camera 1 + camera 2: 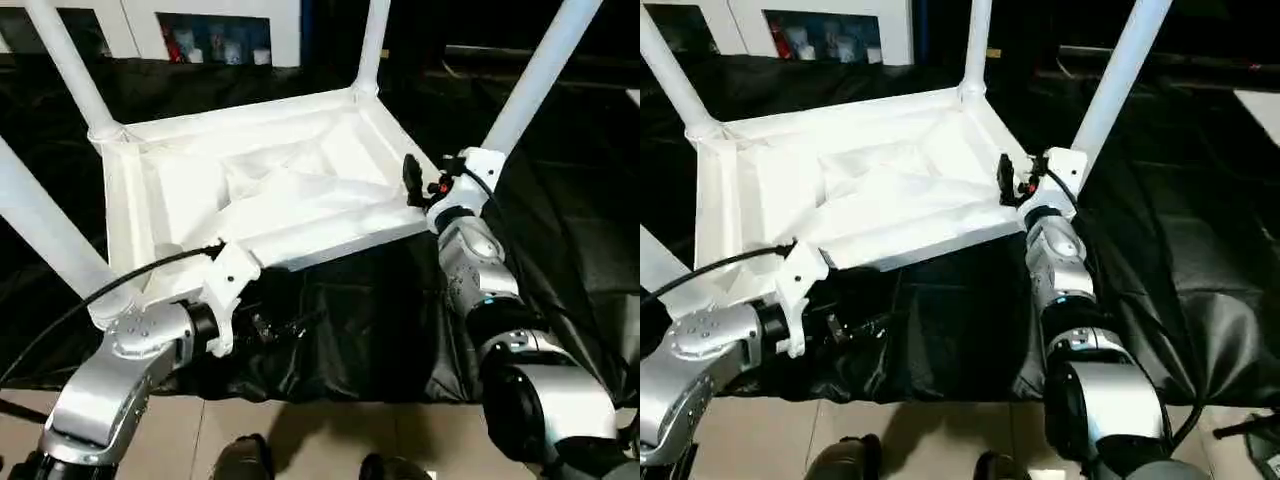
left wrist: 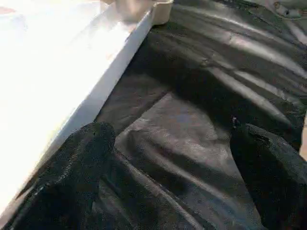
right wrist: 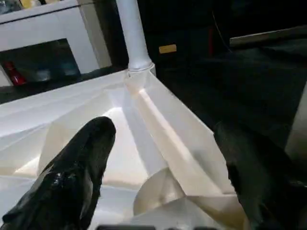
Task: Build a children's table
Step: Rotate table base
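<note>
While table point(image 1: 280, 190) lies inverted on black cloth point(image 1: 370, 320), both grippers gape empty, cabinet point(image 1: 215, 30) behind

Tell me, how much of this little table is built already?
Nearly all, by the look of it. The white tabletop lies upside down on black cloth with four legs standing in its corner sockets. Both pincers, left and right, are open and hold nothing. It is not yet turned upright.

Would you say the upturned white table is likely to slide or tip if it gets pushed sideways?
The table probably slides easily: its flat top lies on a smooth black sheet. Tipping seems unlikely, though pushing high on a leg might rock it. It looks like light hollow plastic.
</note>
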Robot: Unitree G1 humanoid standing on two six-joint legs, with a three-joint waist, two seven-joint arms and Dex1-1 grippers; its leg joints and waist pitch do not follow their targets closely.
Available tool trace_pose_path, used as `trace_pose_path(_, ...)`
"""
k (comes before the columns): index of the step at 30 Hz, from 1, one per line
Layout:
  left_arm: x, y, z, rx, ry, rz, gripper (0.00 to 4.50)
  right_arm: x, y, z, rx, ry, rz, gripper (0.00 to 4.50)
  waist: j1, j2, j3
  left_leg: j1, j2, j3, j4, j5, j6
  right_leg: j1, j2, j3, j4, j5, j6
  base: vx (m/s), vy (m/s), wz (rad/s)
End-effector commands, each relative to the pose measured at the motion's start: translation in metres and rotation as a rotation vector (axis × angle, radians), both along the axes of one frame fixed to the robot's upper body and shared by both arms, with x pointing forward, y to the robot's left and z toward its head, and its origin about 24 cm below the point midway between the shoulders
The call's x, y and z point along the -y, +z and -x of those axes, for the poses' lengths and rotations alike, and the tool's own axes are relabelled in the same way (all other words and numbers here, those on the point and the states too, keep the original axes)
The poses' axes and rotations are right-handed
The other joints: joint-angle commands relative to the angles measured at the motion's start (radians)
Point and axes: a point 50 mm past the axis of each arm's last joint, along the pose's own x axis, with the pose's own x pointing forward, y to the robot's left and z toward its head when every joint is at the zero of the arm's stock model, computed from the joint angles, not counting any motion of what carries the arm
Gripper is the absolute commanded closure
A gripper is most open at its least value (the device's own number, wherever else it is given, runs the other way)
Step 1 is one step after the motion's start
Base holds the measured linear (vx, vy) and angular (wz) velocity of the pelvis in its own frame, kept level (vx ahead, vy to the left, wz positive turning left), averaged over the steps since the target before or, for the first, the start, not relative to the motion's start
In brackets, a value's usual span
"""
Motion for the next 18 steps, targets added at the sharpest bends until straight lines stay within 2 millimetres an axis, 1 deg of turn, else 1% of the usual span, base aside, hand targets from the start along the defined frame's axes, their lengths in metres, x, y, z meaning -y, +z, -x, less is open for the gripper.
trace_pose_path(1, -0.006, -0.011, 0.000, -0.041, 0.006, -0.066, 0.05, 0.006, 0.000, -0.001, -0.002, -0.035, 0.000, 0.69, -0.004, -0.008, -0.087, 0.031, 0.037, -0.012, -0.060, -0.153, 0.055, 0.044, -0.041, 0.035, -0.050, -0.096, -0.226, 0.000, 0.000, 0.00)
trace_pose_path(2, -0.009, -0.016, 0.000, -0.056, 0.009, -0.111, 0.05, 0.005, 0.000, -0.001, -0.003, -0.045, 0.000, 0.69, -0.005, -0.004, -0.089, 0.030, 0.036, -0.012, -0.059, -0.144, 0.054, 0.043, -0.041, 0.035, -0.048, -0.097, -0.220, 0.000, 0.000, 0.00)
trace_pose_path(4, -0.016, -0.023, -0.001, -0.068, 0.030, -0.178, 0.05, 0.007, 0.000, -0.002, -0.014, -0.079, -0.024, 0.69, -0.004, -0.002, -0.093, 0.034, 0.038, -0.012, -0.058, -0.136, 0.047, 0.041, -0.041, 0.034, -0.045, -0.080, -0.215, 0.000, 0.000, 0.00)
trace_pose_path(6, -0.021, -0.025, -0.001, -0.076, 0.054, -0.204, 0.05, 0.012, 0.000, -0.002, -0.022, -0.127, -0.042, 0.69, -0.005, -0.002, -0.093, 0.035, 0.037, -0.011, -0.057, -0.142, 0.039, 0.039, -0.039, 0.035, -0.043, -0.070, -0.218, 0.000, 0.000, 0.00)
trace_pose_path(7, -0.024, -0.026, -0.001, -0.072, 0.070, -0.213, 0.05, 0.017, 0.000, -0.002, -0.025, -0.162, -0.051, 0.69, -0.002, -0.006, -0.100, 0.038, 0.038, -0.010, -0.055, -0.143, 0.035, 0.041, -0.040, 0.034, -0.041, -0.061, -0.224, 0.000, 0.000, 0.00)
trace_pose_path(8, -0.024, -0.026, -0.001, -0.072, 0.070, -0.213, 0.05, 0.017, 0.000, -0.002, -0.025, -0.162, -0.051, 0.69, 0.000, -0.002, -0.097, 0.038, 0.039, -0.010, -0.055, -0.152, 0.031, 0.038, -0.039, 0.034, -0.041, -0.061, -0.227, 0.000, 0.000, 0.00)
trace_pose_path(9, -0.025, -0.026, -0.002, -0.068, 0.077, -0.218, 0.05, 0.019, 0.000, -0.002, -0.027, -0.175, -0.055, 0.69, 0.000, -0.002, -0.097, 0.036, 0.039, -0.010, -0.056, -0.161, 0.027, 0.038, -0.040, 0.034, -0.041, -0.068, -0.225, 0.000, 0.000, 0.00)
trace_pose_path(10, -0.030, -0.025, -0.005, -0.045, 0.118, -0.231, 0.05, 0.026, 0.000, -0.002, -0.025, -0.209, -0.071, 0.69, 0.002, -0.005, -0.103, 0.037, 0.039, -0.010, -0.054, -0.170, 0.021, 0.042, -0.041, 0.034, -0.039, -0.071, -0.223, 0.000, 0.000, 0.00)
trace_pose_path(11, -0.033, -0.025, -0.006, -0.038, 0.135, -0.235, 0.05, 0.029, 0.001, -0.002, -0.021, -0.221, -0.073, 0.69, 0.002, -0.006, -0.101, 0.036, 0.039, -0.010, -0.054, -0.178, 0.020, 0.040, -0.041, 0.034, -0.041, -0.077, -0.220, 0.000, 0.000, 0.00)
trace_pose_path(12, -0.034, -0.025, -0.007, -0.034, 0.144, -0.237, 0.05, 0.031, 0.001, -0.002, -0.019, -0.227, -0.073, 0.69, 0.004, -0.004, -0.099, 0.035, 0.038, -0.010, -0.055, -0.196, 0.013, 0.039, -0.042, 0.035, -0.044, -0.101, -0.214, 0.000, 0.000, 0.00)
trace_pose_path(13, -0.036, -0.025, -0.008, -0.028, 0.159, -0.240, 0.05, 0.033, 0.001, -0.001, -0.015, -0.238, -0.073, 0.69, 0.005, -0.005, -0.099, 0.034, 0.038, -0.011, -0.055, -0.204, 0.008, 0.039, -0.043, 0.035, -0.044, -0.114, -0.210, 0.000, 0.000, 0.00)
trace_pose_path(14, -0.037, -0.025, -0.009, -0.021, 0.168, -0.246, 0.05, 0.035, 0.001, -0.001, -0.013, -0.247, -0.072, 0.69, 0.008, -0.004, -0.102, 0.038, 0.039, -0.012, -0.055, -0.223, -0.001, 0.038, -0.044, 0.035, -0.046, -0.141, -0.203, 0.000, 0.000, 0.00)
trace_pose_path(15, -0.040, -0.024, -0.011, -0.005, 0.184, -0.244, 0.05, 0.041, 0.001, 0.000, -0.009, -0.265, -0.067, 0.69, 0.010, -0.003, -0.104, 0.038, 0.039, -0.012, -0.055, -0.236, -0.009, 0.038, -0.045, 0.035, -0.046, -0.157, -0.199, 0.000, 0.000, 0.00)
trace_pose_path(16, -0.042, -0.022, -0.012, 0.011, 0.202, -0.240, 0.05, 0.046, 0.000, 0.001, -0.007, -0.283, -0.064, 0.69, 0.011, -0.002, -0.105, 0.038, 0.039, -0.012, -0.055, -0.241, -0.014, 0.036, -0.045, 0.035, -0.047, -0.161, -0.197, 0.000, 0.000, 0.00)
trace_pose_path(17, -0.042, -0.022, -0.012, 0.011, 0.202, -0.240, 0.05, 0.046, 0.000, 0.001, -0.007, -0.283, -0.064, 0.69, 0.013, -0.003, -0.106, 0.039, 0.039, -0.011, -0.054, -0.241, -0.015, 0.036, -0.044, 0.035, -0.047, -0.159, -0.197, 0.000, 0.000, 0.00)
trace_pose_path(18, -0.043, -0.019, -0.013, 0.030, 0.216, -0.233, 0.05, 0.052, 0.000, 0.003, -0.006, -0.303, -0.060, 0.69, 0.015, -0.004, -0.106, 0.037, 0.038, -0.011, -0.053, -0.240, -0.015, 0.036, -0.044, 0.036, -0.046, -0.158, -0.197, 0.000, 0.000, 0.00)
